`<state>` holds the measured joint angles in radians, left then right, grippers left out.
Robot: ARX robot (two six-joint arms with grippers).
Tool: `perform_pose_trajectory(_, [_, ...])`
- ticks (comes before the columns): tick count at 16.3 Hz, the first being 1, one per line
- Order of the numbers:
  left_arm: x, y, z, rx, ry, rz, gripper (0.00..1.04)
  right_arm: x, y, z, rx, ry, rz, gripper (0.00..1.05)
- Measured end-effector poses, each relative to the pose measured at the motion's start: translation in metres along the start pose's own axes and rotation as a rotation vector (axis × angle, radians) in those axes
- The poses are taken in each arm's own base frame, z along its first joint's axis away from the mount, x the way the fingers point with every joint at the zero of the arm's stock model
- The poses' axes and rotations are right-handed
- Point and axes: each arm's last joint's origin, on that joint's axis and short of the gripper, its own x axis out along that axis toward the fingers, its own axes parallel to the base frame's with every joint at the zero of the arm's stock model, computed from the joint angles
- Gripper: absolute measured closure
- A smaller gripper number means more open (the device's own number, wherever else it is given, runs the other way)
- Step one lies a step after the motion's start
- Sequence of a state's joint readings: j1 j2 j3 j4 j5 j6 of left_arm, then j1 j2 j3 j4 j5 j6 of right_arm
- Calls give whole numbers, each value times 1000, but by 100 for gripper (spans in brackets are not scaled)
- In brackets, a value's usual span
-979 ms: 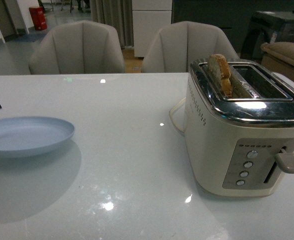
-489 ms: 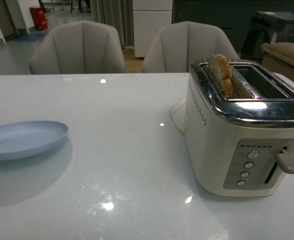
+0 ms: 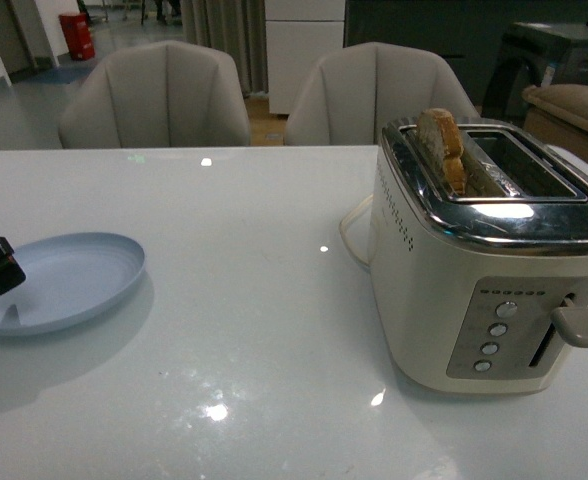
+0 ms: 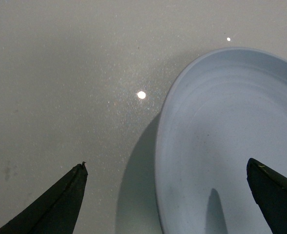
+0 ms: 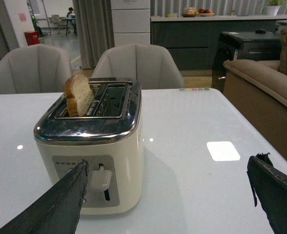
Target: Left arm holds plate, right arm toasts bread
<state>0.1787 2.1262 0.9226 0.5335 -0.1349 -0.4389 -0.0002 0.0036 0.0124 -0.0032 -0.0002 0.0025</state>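
While bread [image 3: 440,145] sits upright in the toaster's [image 3: 494,270] slot on the plate side, well proud of the chrome top, I judge the step in hand is setting the plate [image 3: 74,280] down and letting it go. It's well apart from the toaster, over at the left table edge, and lies flat on the table. L gripper [image 4: 165,195] is spread wide, holding nothing: wrist cam shows one finger [image 4: 51,204] over bare table [image 3: 274,300], the other over the plate's inside, so the rim runs between them. Looks like a rim straddle, just opened.

To do it well, imo: keep the rim centred between the fingers, stay open, back off slow, clear of the rim. Plate's shallow & smooth, could skid or flip on a glossy top.

Pose: front cam shows only a black bit of L arm at the plate's far-from-toaster side, so it looks low. R gripper [image 5: 170,195] also gaping, empty, hanging back from the toaster, facing its lever [image 5: 100,179] end. Lever is up, not pressed.
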Motion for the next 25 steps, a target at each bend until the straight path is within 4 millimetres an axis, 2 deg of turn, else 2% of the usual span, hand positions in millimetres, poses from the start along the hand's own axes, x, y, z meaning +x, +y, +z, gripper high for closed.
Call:
perform_pose_trajectory(1, [-1, -1, 1, 26, -6, 7, 8, 0, 0, 0, 0, 0, 0, 6])
perform_pose_trajectory(4, [-2, -4, -1, 97, -2, 8, 7, 0, 0, 0, 0, 1, 0, 6])
perform_pose_trajectory(7, [-17, -14, 15, 95, -38, -34, 7, 0, 0, 0, 0, 1, 0, 6])
perform_pose_trajectory(11, [-72, -38, 60, 121, -185, -167, 7, 0, 0, 0, 0, 0, 0, 6])
perform_pose_trajectory(15, [-156, -54, 103, 152, -322, -350, 8, 0, 0, 0, 0, 1, 0, 6])
perform_pose_trajectory(16, [-179, -54, 105, 227, -481, -451, 19, 0, 0, 0, 0, 0, 0, 6])
perform_pose_trajectory(17, [-204, -48, 92, 316, -555, -464, 31, 0, 0, 0, 0, 1, 0, 6])
perform_pose_trajectory(19, [-246, -35, 47, 411, -545, -453, 62, 0, 0, 0, 0, 0, 0, 6])
perform_pose_trajectory(21, [-262, -18, 28, 414, -610, -460, 85, 0, 0, 0, 0, 1, 0, 6])
perform_pose_trajectory(22, [-263, -11, 19, 410, -618, -451, 98, 0, 0, 0, 0, 0, 0, 6])
perform_pose_trajectory(23, [-262, -7, 12, 411, -605, -449, 103, 0, 0, 0, 0, 1, 0, 6])
perform_pose_trajectory(25, [-260, -4, 6, 417, -592, -446, 103, 0, 0, 0, 0, 0, 0, 6])
